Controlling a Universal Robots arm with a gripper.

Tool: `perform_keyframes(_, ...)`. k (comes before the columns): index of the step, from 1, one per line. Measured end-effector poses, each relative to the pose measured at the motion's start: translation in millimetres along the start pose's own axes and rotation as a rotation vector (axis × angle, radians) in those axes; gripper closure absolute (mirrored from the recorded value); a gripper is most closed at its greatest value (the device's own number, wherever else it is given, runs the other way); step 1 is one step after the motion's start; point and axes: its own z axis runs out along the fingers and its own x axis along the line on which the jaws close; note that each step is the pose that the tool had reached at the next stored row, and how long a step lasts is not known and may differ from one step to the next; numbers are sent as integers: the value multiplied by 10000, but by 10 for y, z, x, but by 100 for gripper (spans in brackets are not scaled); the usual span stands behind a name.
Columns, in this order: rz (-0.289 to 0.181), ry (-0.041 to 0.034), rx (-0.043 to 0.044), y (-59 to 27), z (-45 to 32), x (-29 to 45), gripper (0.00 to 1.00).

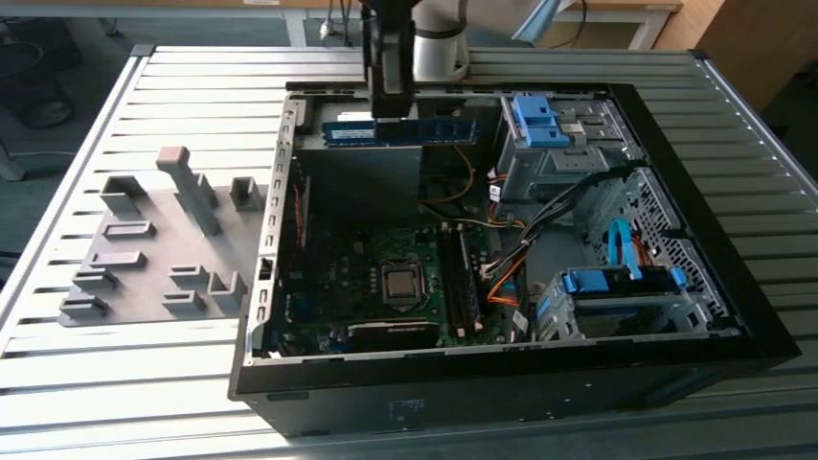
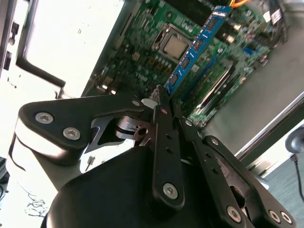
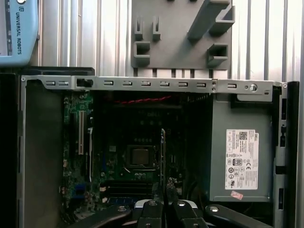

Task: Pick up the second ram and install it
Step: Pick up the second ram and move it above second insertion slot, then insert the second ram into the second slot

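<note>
My gripper point(image 1: 390, 115) hangs over the far end of the open computer case point(image 1: 511, 364), shut on the second ram point(image 1: 412, 130). In the exterior view the ram is a blue-green stick with black chips, lying level and reaching out toward that view's right. In the second wrist view the ram point(image 2: 194, 45) sticks out from between the fingertips point(image 2: 161, 102), above the motherboard point(image 2: 142, 42) and its processor point(image 2: 175, 46). In the first wrist view the ram point(image 3: 163, 152) appears edge-on above the gripper point(image 3: 164, 202). The long memory slots point(image 1: 463, 278) lie beside the processor point(image 1: 400, 281), well below the stick.
A grey holder tray point(image 1: 141, 278) with upright blocks lies on the slatted table at the exterior view's left. Inside the case are the power supply point(image 3: 240, 161), blue drive-bay latches point(image 1: 543, 120), a drive cage point(image 1: 614, 287) and loose cables point(image 1: 511, 259).
</note>
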Motion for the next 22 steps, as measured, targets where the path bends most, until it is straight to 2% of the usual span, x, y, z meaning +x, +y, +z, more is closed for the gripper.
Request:
perform_keyframes(8, 0, 0, 1, -289, 11, 0, 86)
perform_keyframes(11, 0, -1, 1, -371, 15, 0, 86)
perform_keyframes(22, 0, 0, 0, -378, 15, 0, 86)
